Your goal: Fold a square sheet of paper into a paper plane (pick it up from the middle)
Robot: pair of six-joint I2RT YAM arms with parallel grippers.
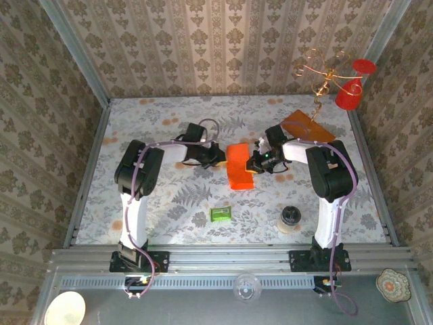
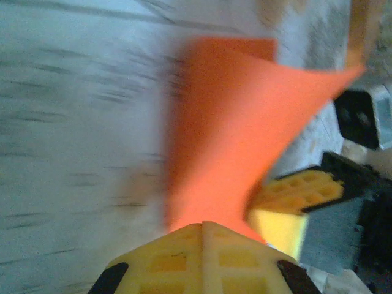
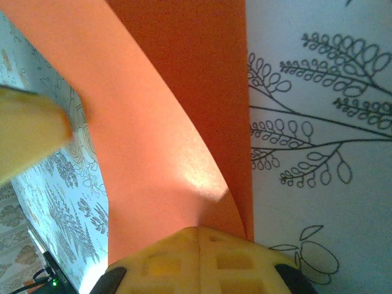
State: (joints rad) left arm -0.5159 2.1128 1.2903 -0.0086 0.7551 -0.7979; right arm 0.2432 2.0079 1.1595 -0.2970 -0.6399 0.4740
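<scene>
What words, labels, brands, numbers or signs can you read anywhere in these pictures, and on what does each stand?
None can be read.
Any print on the small green packet is too small to read.
The orange sheet of paper is plain.

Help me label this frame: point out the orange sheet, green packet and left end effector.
orange sheet (image 1: 239, 168), top view, its middle
green packet (image 1: 220, 214), top view, its centre
left end effector (image 2: 204, 225), left wrist view, seam between fingertips

Bright orange square sheet of paper (image 1: 239, 166), pale leaf-patterned table (image 1: 169, 203), green packet (image 1: 220, 214), beige damask-striped walls (image 1: 203, 47).
</scene>
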